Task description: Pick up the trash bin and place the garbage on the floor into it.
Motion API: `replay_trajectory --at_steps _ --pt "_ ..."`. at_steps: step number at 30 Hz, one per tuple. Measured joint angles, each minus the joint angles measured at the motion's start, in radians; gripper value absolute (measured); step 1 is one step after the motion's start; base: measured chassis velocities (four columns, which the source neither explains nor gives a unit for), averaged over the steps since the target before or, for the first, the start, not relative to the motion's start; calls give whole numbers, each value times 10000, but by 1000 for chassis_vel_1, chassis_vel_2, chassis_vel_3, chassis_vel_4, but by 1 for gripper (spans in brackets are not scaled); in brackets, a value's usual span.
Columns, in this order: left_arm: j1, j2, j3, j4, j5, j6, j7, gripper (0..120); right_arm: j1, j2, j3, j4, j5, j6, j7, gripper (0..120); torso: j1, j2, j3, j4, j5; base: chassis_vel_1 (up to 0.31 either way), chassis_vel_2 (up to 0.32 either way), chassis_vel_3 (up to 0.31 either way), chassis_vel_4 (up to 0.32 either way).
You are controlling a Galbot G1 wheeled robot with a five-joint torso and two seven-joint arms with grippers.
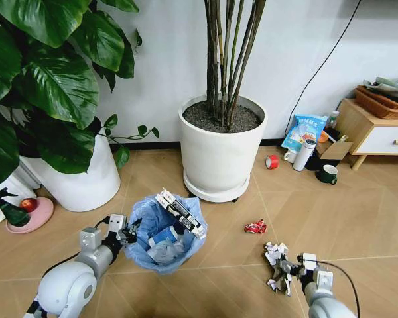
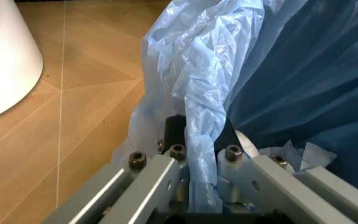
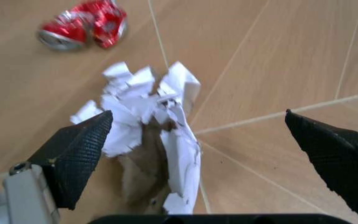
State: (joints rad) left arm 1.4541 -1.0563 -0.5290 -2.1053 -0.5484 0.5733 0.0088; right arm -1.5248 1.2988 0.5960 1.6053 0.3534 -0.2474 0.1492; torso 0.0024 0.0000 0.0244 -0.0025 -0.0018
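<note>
While clamped: left gripper (image 2: 204, 186) pinches trash bin (image 1: 164, 233) rim.
Bin: round, crinkly blue bag, before white pot (image 1: 220, 147).
Right gripper (image 3: 197, 144): wide open, astride crumpled white paper (image 3: 148, 121).
Crushed can: red, right of bin.

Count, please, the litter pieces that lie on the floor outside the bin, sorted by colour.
White crumpled paper, with the open right gripper around it: 1
Red crushed can: 1
Total: 2
The left gripper is shut on the trash bin.
</note>
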Motion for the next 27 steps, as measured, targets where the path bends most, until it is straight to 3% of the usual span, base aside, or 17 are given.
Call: replay_trajectory --at_steps 6,13,27 --pt "5 40 25 -2 -31 -1 -4 0 425 140 1 -890 -391 232 -220 100 0 0 1 0 -1 0 0 0 0" --pt "10 108 27 -46 -52 1 -25 0 1010 406 -92 -2011 -1006 711 -545 70 0 0 1 0 -1 0 0 0 0" --pt "17 148 53 -148 -104 66 -141 0 1344 635 -76 -2496 -910 770 -784 22 0 0 1 -1 -1 0 0 0 0"
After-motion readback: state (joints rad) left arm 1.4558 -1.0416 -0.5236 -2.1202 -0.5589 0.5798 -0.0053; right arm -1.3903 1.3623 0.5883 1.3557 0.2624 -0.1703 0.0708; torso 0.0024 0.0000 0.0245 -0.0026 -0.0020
